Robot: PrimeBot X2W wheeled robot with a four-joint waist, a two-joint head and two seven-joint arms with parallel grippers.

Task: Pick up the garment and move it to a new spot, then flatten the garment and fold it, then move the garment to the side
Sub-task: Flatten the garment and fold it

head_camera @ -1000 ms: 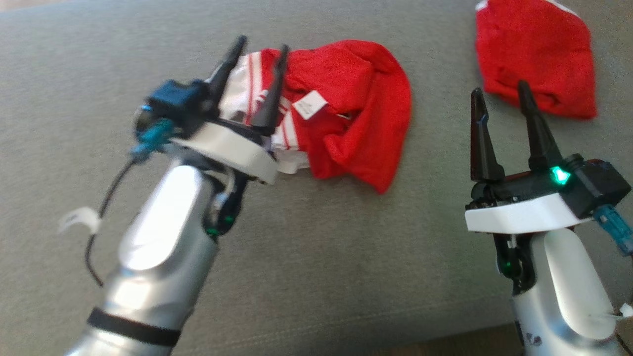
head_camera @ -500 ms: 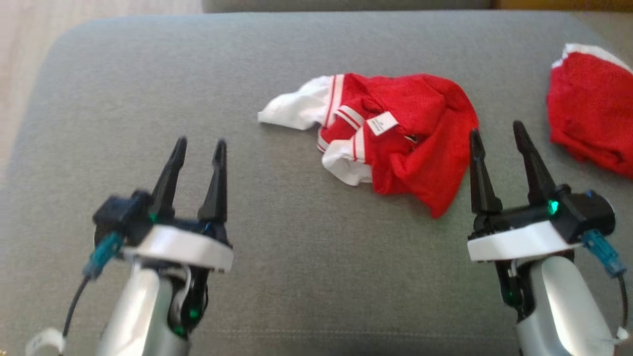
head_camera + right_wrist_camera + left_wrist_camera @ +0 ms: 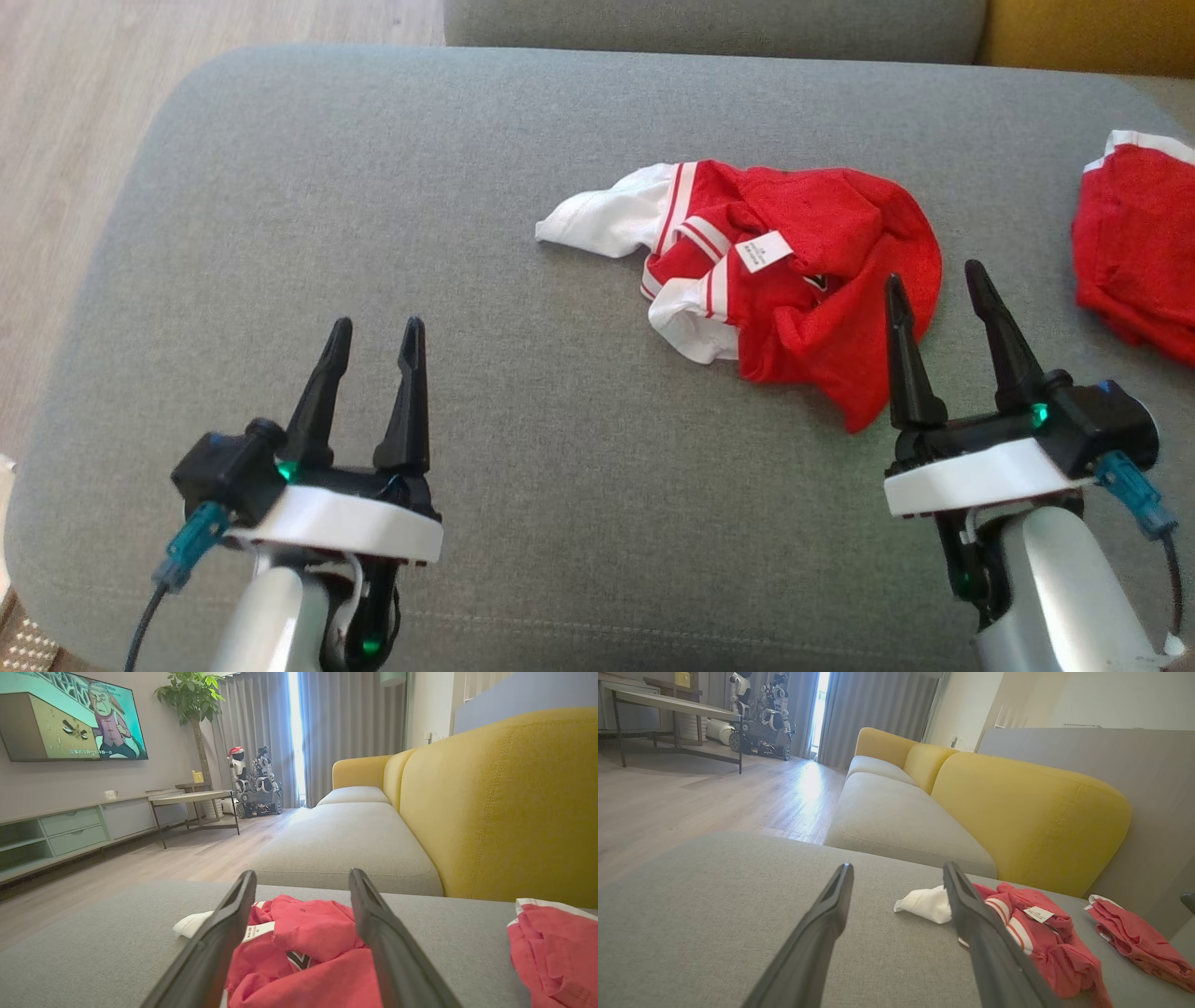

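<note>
The grey sofa cushion (image 3: 280,233) is my working surface. Its left edge drops straight to the wooden floor (image 3: 56,140), so if I pick a new spot too far left, a sleeve could trail over that edge when I spread things out.

The garment (image 3: 822,280) lies crumpled right of the cushion's middle. Its white sleeve (image 3: 607,210) is thrown out to the left and the red body is heaped in folds. My main worry is that heap: if I bite into its thickest part I would likely catch several layers at once, and it would lift as a wad that won't open flat afterwards.

At the far right sits a plain red bundle (image 3: 1134,271), near the garment but apart from it. It is the same colour and close to my right arm. A reach drifting right could snag it instead, or drag both pieces together.

My right pincer (image 3: 934,273) hangs with fingers spread, empty, over the garment's near right edge. My left pincer (image 3: 378,325) is equally spread and empty, and stands well apart at the near left. Lifting with the right alone would leave the cloth dangling and twisted.

The white label (image 3: 764,252) faces up. Pinching only that could let the garment slip free.
</note>
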